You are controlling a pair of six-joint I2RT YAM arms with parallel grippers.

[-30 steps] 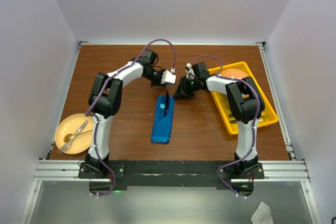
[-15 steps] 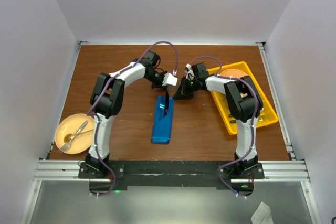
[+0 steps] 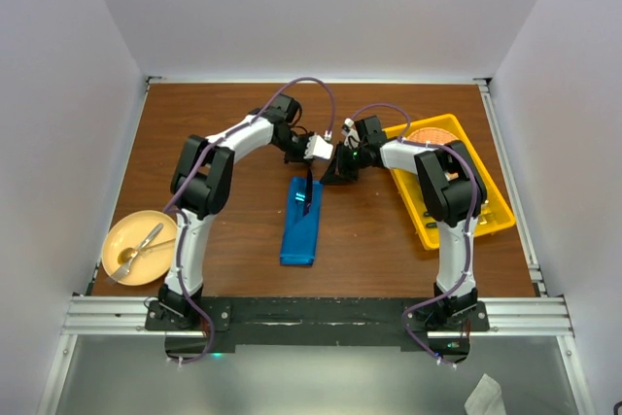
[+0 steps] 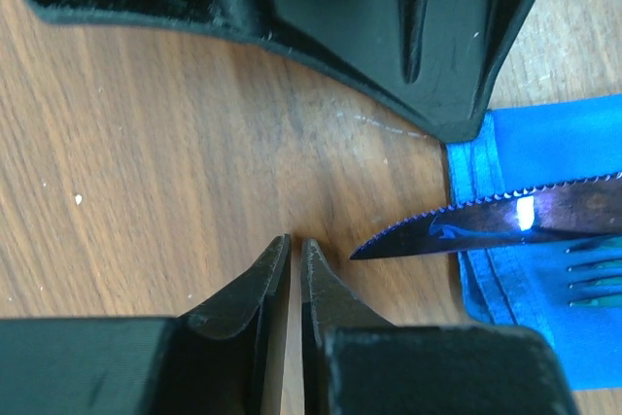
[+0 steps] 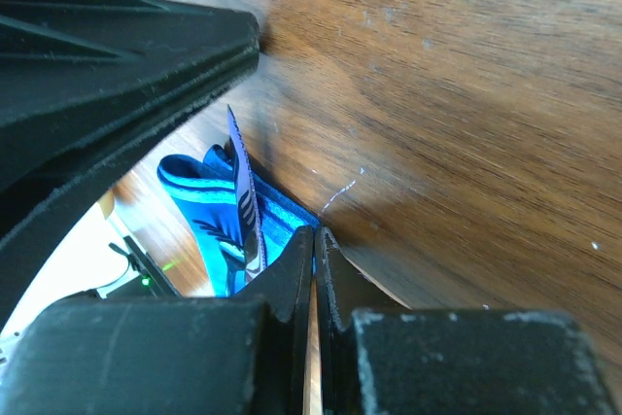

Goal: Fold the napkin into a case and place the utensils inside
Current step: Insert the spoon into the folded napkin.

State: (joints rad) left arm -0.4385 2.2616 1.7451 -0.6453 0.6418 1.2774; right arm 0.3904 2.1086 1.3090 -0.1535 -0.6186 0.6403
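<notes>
The napkin, folded into a narrow bright blue case [image 3: 300, 228], lies flat mid-table. The utensils, a shiny serrated knife [image 4: 505, 219] and a fork [image 4: 595, 274], stick out of its far end [image 3: 308, 188]. My left gripper [image 4: 294, 245] is shut and empty on the wood, just left of the knife's tip; in the top view it [image 3: 319, 160] is beyond the case's far end. My right gripper [image 5: 314, 235] is shut on the corner of the blue cloth [image 5: 190, 182] beside the knife [image 5: 240, 191]; in the top view it [image 3: 326, 178] is at the case's far right corner.
A yellow tray [image 3: 491, 213] with an orange plate [image 3: 432, 135] stands at the right. A yellow plate [image 3: 117, 240] with a gold spoon and fork [image 3: 141, 245] sits at the near left. The two grippers are close together over the case's far end.
My left wrist has moved a little right, closer to the right gripper. The case, the utensils and the right gripper have stayed put.
</notes>
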